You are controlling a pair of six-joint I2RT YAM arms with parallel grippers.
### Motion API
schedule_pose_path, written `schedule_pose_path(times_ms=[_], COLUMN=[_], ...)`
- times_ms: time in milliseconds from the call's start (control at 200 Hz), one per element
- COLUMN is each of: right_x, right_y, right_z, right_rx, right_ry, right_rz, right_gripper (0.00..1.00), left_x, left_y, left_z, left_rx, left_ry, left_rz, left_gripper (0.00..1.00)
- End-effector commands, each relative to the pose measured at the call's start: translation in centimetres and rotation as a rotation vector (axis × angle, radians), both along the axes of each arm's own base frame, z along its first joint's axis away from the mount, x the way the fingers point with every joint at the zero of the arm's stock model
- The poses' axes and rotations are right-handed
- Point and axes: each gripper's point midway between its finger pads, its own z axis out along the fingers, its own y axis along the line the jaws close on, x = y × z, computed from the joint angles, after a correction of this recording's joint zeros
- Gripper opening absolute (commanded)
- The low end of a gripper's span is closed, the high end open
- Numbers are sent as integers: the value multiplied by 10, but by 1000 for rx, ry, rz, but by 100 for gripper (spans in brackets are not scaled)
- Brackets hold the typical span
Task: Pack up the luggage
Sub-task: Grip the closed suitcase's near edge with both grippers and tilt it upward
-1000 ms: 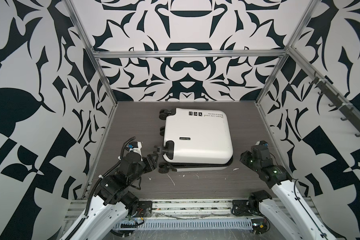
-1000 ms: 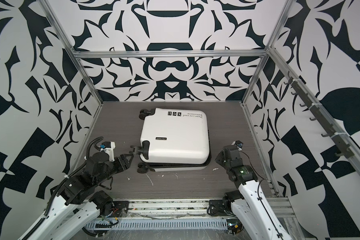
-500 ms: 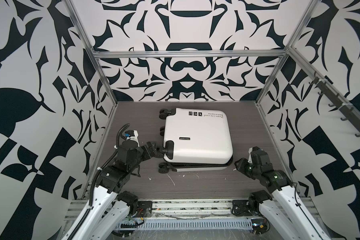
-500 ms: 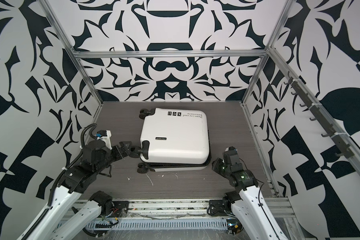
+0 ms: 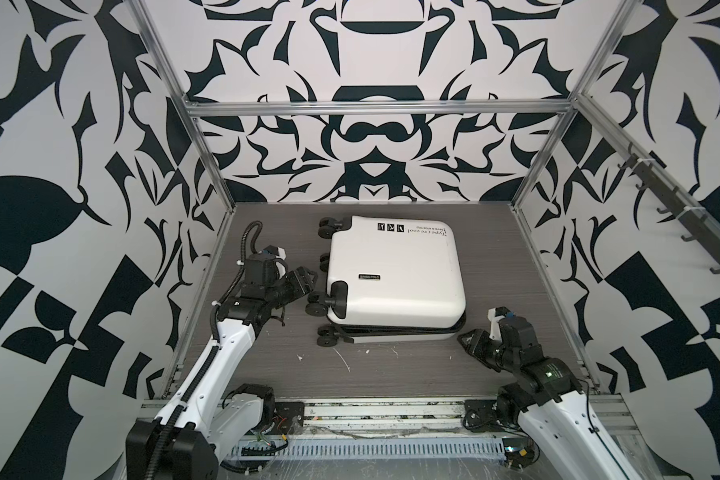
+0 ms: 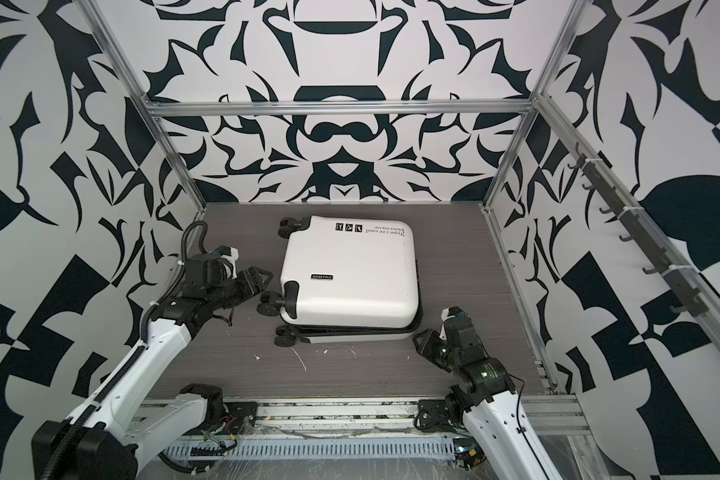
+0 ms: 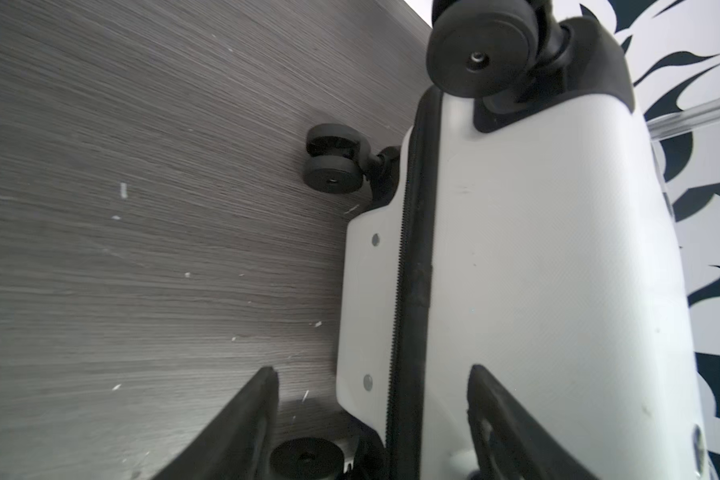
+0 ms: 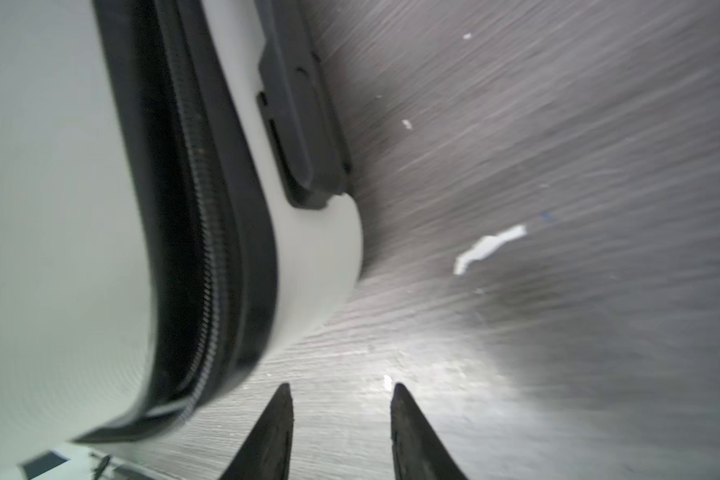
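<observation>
Since a second ago, the left gripper (image 5: 306,280) has swung farther back along the wheel end, and the right gripper (image 5: 468,340) has crept toward the near corner. The grey wood-grain tabletop (image 5: 391,374) carries the luggage (image 5: 391,282), a smooth, rounded white shell lying flat at centre, lid down. Both grippers' jaws stand apart and empty. Black spinner wheels (image 7: 333,166) and a ribbed zipper (image 7: 400,291) trim its end.

Even, bright light, soft shadows — right wrist view blurred, top views sharp.

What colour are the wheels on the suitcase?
Black. The spinner wheels show best in the left wrist view.
</observation>
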Motion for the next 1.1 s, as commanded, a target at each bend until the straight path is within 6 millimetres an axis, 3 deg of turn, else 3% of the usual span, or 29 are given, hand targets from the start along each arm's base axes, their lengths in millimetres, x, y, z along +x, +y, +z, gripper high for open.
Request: schedule_pose_path(times_ms=[0, 270, 710, 925, 1095], right_x=[20, 44, 110, 151, 191], right_y=[15, 17, 27, 36, 37], right_z=[14, 15, 21, 33, 32], right_rx=[89, 82, -6, -47, -17], right_ry=[-66, -79, -89, -105, -83], right_rz=[7, -25, -2, 60, 86], right_gripper=[42, 43, 43, 43, 43], left_x=[-2, -10, -23, -35, -47], left_y=[-11, -27, -49, -76, -106], left_z=[-5, -21, -14, -13, -15], left_rx=[-29, -89, -138, -112, -82], left_ry=[7, 55, 26, 12, -3], left_rz=[-71, -163, -310, -427, -510], left_gripper=[72, 66, 65, 65, 65])
